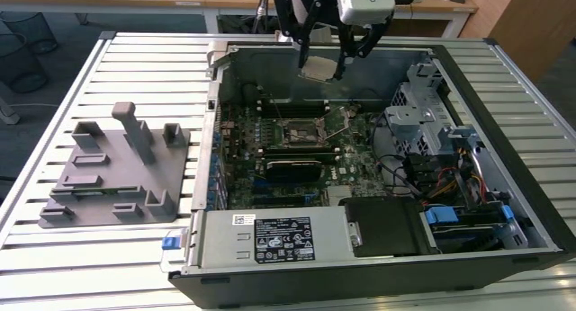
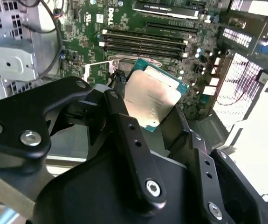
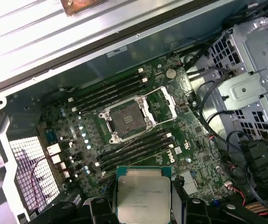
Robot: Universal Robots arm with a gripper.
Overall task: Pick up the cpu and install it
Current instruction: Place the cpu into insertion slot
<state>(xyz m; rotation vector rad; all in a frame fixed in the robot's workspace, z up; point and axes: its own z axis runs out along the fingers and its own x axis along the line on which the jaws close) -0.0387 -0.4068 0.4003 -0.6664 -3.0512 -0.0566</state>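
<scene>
Cpu [image 3: 143, 196]: flat square chip, matte silvery lid, clamped edgewise in black claw [image 1: 322, 69] above green motherboard [image 3: 61, 122].

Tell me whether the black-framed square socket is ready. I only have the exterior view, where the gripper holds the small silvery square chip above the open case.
Observer: In the first wrist view, the black-framed square socket is empty, and its silvery metal cover stands swung open beside it.
Operator: And how is the silvery square cpu held?
Observer: In the second wrist view, the black fingers clamp its opposite edges. Its metal lid faces the camera, with the green rim showing.
</scene>
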